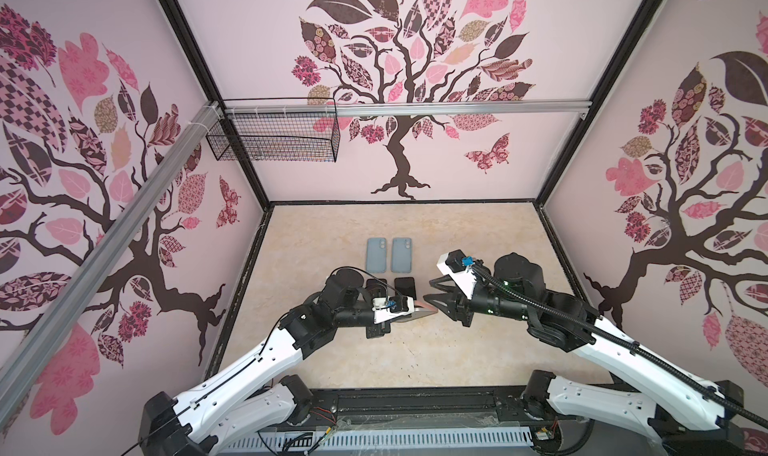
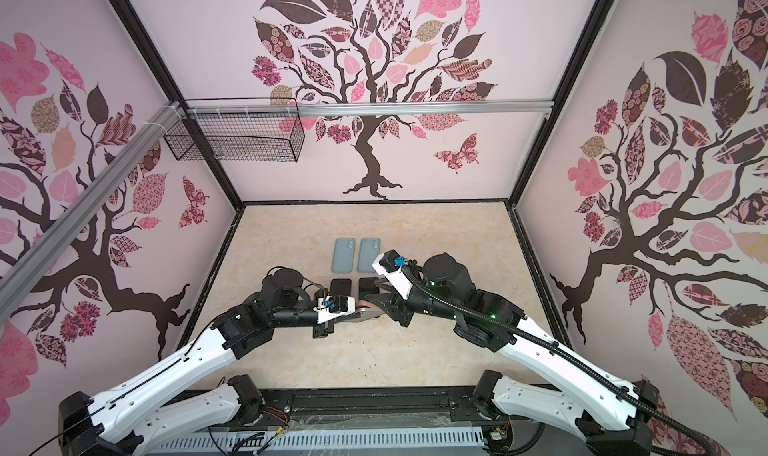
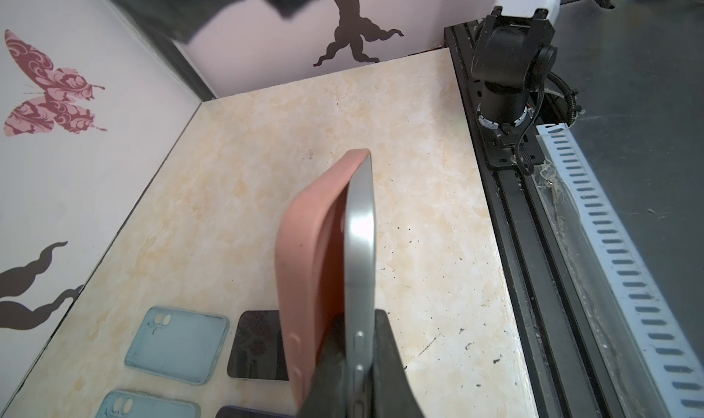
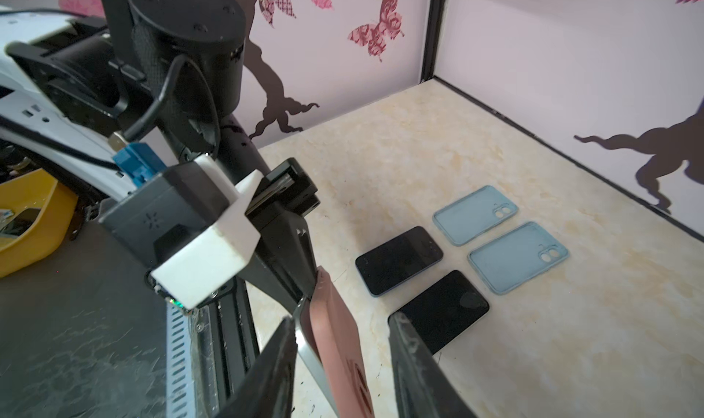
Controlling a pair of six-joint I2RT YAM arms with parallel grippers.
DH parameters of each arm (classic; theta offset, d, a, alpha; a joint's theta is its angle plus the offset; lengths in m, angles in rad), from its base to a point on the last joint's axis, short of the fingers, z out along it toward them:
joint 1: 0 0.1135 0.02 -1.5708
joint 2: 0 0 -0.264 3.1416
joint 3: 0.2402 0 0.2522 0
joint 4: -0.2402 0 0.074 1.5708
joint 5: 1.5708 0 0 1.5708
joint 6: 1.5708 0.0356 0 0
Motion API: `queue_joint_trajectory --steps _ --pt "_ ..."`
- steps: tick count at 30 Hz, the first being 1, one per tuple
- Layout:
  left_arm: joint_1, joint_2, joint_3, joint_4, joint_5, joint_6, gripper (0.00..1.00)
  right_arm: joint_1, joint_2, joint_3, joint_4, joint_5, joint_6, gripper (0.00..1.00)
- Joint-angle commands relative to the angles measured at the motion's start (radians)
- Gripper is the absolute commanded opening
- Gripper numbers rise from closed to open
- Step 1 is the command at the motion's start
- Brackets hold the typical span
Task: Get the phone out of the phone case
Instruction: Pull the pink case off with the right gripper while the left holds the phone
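**A:** Left gripper (image 3: pixel 358 315), what's it doing?

**B:** Pressed together on one short end of the phone (image 3: pixel 360 244); the silver side w/ its buttons runs out from btwn the fingers (image 3: pixel 384 359); can't tell if the other finger also traps the cover.

**A:** And the phone case (image 3: pixel 304 263)?

**B:** Pink, on the phone but partly peeled; along one long side its lip stands clear of the silver edge, so there's a gap btwn them; at the far end, case & phone meet again.

**A:** Where's the pair sitting?

**B:** Held in the air over the table (image 1: pixel 332 350), turned on edge, btwn the two arms near the middle; in both top views it's only a thin pink-and-silver sliver.

**A:** Right gripper (image 4: pixel 343 319)?

**B:** Spread; fingers still above the free end of phone & case, not around it; the case has a clear gap to the finger on its side; the other finger (image 4: pixel 274 359) is clear of the phone too; so nothing's pinched on that side.

**A:** Anything else on the table?

**B:** Two dark phones (image 4: pixel 398 260) (image 4: pixel 445 309) lying flat side by side, screens up; behind them, toward the back wall, two blue cases (image 4: pixel 476 214) (image 4: pixel 518 256), empty, also side by side; all four apart from the grippers; a wire basket (image 1: pixel 274 138) hangs on the rail at the back left.
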Motion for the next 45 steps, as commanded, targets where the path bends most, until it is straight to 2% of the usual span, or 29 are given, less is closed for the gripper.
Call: queue_joint_trajectory --steps 1,8,20,27,31,35,45 --pt "-0.005 0.001 0.079 0.02 0.048 0.05 0.0 0.0 0.028 0.04 -0.08 -0.099 -0.032 0.44" --pt "-0.014 0.0 0.077 0.023 0.05 0.053 0.0 0.0 0.079 0.039 -0.055 -0.154 -0.031 0.46" --pt "-0.015 -0.024 0.059 0.037 0.057 0.05 0.0 0.0 0.105 0.024 -0.076 0.068 0.017 0.45" --pt "-0.016 -0.027 0.056 0.047 0.057 0.048 0.0 -0.001 0.104 0.019 -0.103 0.057 -0.008 0.45" --pt "-0.015 -0.052 0.04 0.07 0.047 0.032 0.0 -0.001 0.076 0.001 -0.132 -0.021 -0.115 0.45" --pt "-0.015 -0.069 0.032 0.082 0.052 0.026 0.0 -0.001 0.069 0.003 -0.202 0.02 -0.186 0.45" --pt "-0.016 -0.067 0.035 0.073 0.073 0.031 0.0 -0.001 0.112 0.015 -0.216 0.015 -0.184 0.39"
